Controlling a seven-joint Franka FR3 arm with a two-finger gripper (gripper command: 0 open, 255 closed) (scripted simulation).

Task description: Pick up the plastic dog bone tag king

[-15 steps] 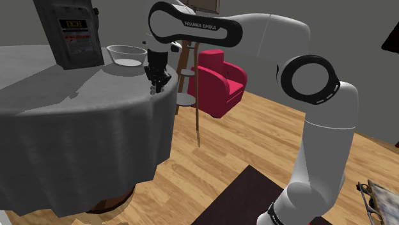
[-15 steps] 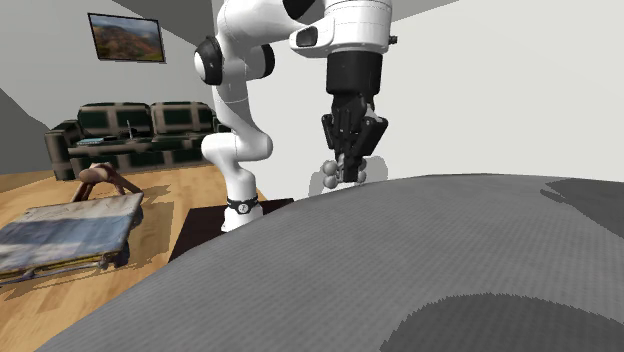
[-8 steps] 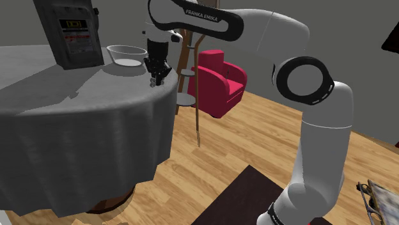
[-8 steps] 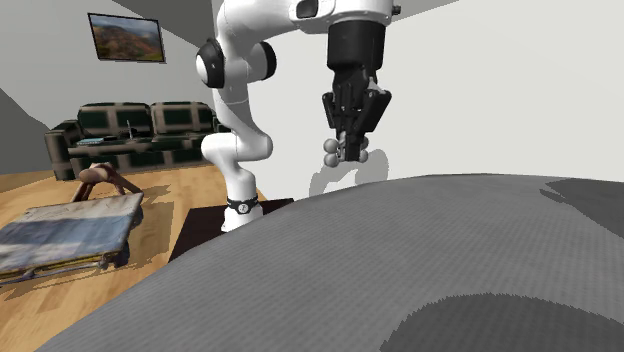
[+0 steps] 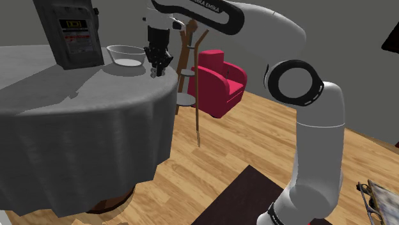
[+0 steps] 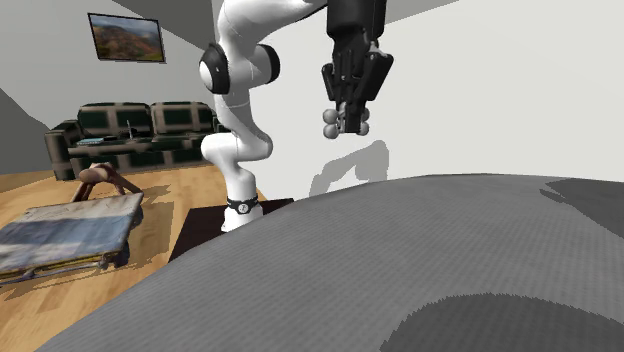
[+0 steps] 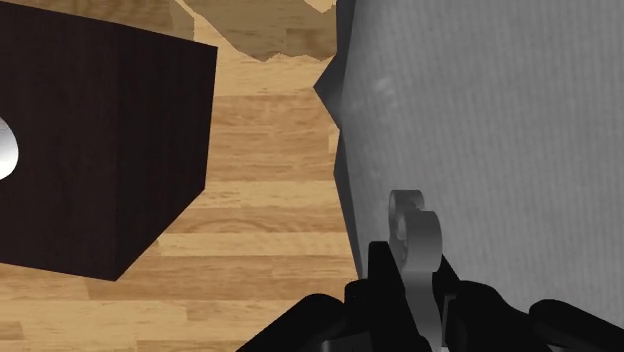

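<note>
Gripper (image 5: 158, 66) in the shoulder view hangs fingers-down above the rim of the round table (image 5: 77, 121), just beside the clear bowl (image 5: 126, 55), pinching the small grey dog bone tag (image 5: 159, 73) clear of the grey cloth. What the bowl holds cannot be told; a dark upright package (image 5: 69, 32) stands beside it, further from the gripper. Beyond the table edge, open wood floor (image 5: 211, 160) runs to a red armchair (image 5: 220, 82) and a wooden coat stand (image 5: 192, 70); the dark stand (image 5: 233, 198) carries the arm's base. In the second exterior view, the gripper (image 6: 345, 118) clamps the dog bone tag (image 6: 346, 124) at its middle, with rounded lobes showing on either side of the fingers (image 6: 338, 100) and open air between the tag and the cloth (image 6: 400, 270). A dark sofa (image 6: 140, 125) and a framed picture (image 6: 126, 37) occupy the far wall, well apart from the arm. In the wrist view, the fingers (image 7: 385, 280) clasp the dog bone tag (image 7: 415, 240) over the cloth (image 7: 500, 120), near its edge; the floor (image 7: 270, 210) and the stand (image 7: 90, 150) lie beyond that edge.
</note>
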